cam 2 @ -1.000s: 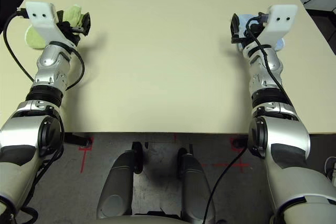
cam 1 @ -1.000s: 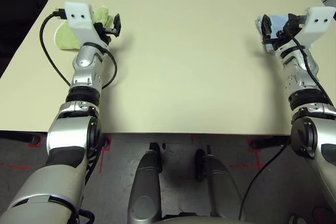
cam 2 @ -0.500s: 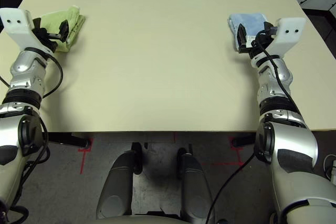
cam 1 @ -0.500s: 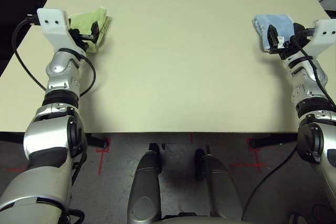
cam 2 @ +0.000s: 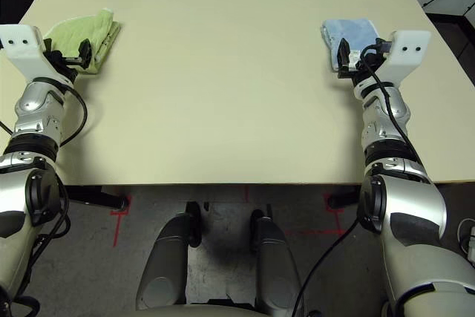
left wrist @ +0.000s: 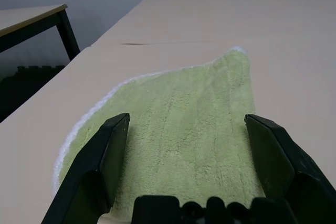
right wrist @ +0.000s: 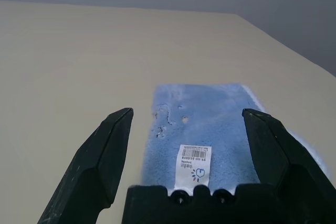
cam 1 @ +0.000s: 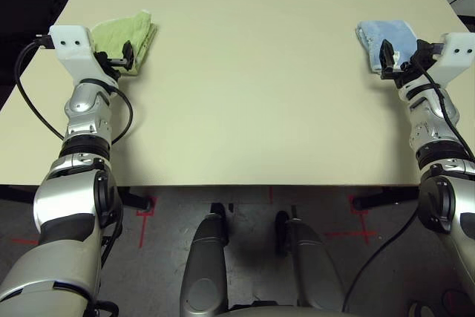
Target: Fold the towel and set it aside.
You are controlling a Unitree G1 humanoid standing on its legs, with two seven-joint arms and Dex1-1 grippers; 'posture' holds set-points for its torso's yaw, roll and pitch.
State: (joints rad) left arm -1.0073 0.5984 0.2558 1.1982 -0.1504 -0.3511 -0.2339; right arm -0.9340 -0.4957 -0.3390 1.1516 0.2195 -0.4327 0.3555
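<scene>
Left wrist view looks forward at a shallow slant onto the towel [left wrist: 184, 135], a light green terry cloth with white stitched edging along its curved border, lying folded and flat at the table's [cam 1: 252, 94] far left corner area. It looks soft, light and limp, so it would sag and unfold if lifted by a single layer; the safest hold seems to be a pinch across the stacked edge nearest the arm, catching all layers at once. The pile should give decent friction against the black fingers.

Just short of it hangs the left gripper [cam 1: 122, 57], its fingers spread wide and holding nothing, the towel lying between and beyond them. The fold appears done and the towel already set to the side, so little of the task seems left.

Well apart, at the table's right side, a smaller light blue cloth [cam 1: 386, 35] lies folded, a barcode tag [right wrist: 193, 161] on top. The right gripper [cam 1: 393, 61] hovers near its close edge, fingers likewise parted and empty. No containers stand anywhere on the table.
</scene>
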